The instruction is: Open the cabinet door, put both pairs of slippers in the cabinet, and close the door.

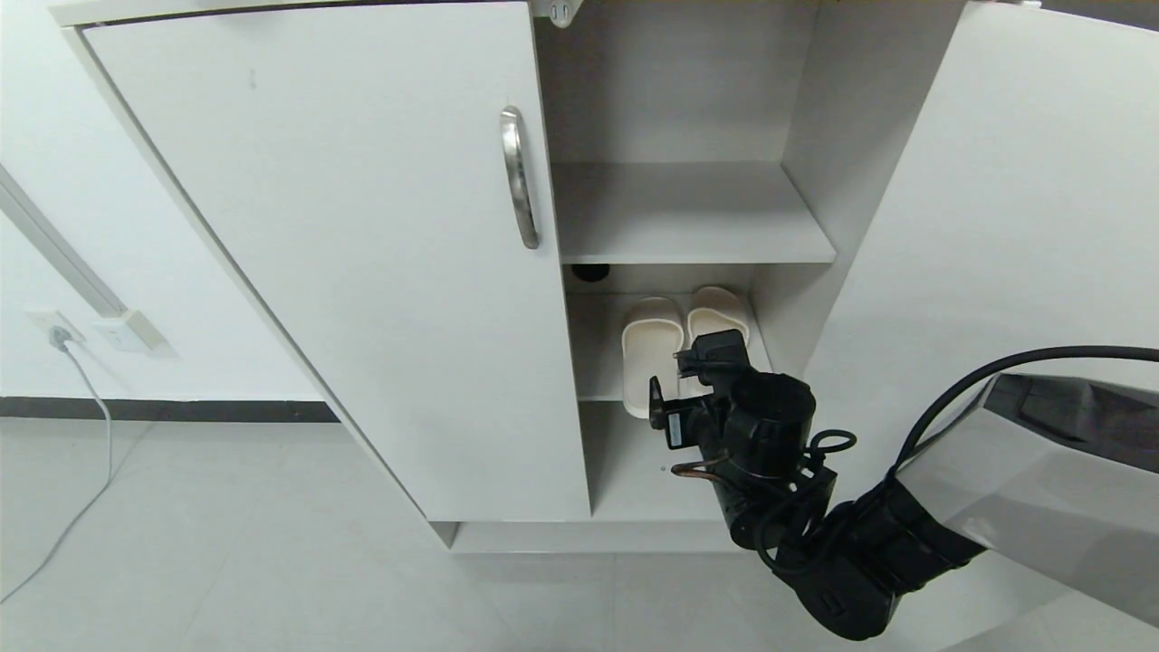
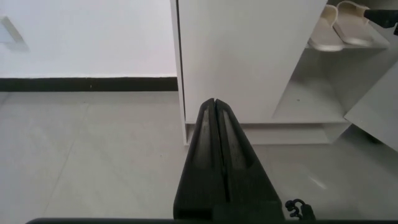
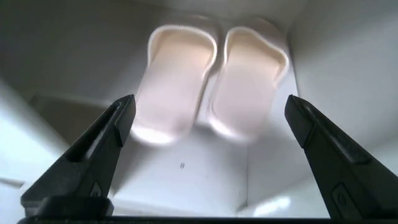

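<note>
Slippers (image 1: 654,344) rest on cabinet shelf (image 1: 593,358) above tiled floor (image 1: 226,552).

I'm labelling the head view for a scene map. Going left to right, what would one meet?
wall socket → closed cabinet door → door handle → pair of slippers on the middle shelf → open cabinet door

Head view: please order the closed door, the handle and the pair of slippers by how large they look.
1. closed door
2. pair of slippers
3. handle, about as long as one slipper but much thinner
</note>
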Robot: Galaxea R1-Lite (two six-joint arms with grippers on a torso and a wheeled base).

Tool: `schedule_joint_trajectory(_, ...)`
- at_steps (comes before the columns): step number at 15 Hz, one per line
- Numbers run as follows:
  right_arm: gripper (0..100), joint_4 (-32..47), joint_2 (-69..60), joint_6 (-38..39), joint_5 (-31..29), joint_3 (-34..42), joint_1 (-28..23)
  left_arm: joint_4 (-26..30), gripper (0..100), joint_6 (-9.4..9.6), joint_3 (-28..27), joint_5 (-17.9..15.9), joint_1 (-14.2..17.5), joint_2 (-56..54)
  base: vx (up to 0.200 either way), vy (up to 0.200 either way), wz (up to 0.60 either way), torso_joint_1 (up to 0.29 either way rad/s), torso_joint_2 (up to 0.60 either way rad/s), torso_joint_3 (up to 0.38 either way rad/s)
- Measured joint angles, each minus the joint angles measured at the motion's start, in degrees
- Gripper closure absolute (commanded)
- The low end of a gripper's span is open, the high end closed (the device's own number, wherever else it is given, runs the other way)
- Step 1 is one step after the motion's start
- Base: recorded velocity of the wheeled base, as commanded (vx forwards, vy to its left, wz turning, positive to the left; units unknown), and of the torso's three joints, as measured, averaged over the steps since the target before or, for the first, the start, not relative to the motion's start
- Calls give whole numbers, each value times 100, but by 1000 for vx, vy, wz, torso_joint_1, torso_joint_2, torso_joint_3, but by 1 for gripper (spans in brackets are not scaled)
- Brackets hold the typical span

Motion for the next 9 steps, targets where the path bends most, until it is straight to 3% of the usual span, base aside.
schedule_joint_trajectory(3, 0, -6, 5, 0, 1, 0, 0, 5, 100, 0, 0, -4, 7, 0, -200, 0, 0, 1, 1, -1)
schedule_joint_trajectory(9, 0, -17, 9, 0, 17, 51, -9, 0, 100, 0, 5, 29, 0, 0, 0, 0, 0, 0, 0, 0)
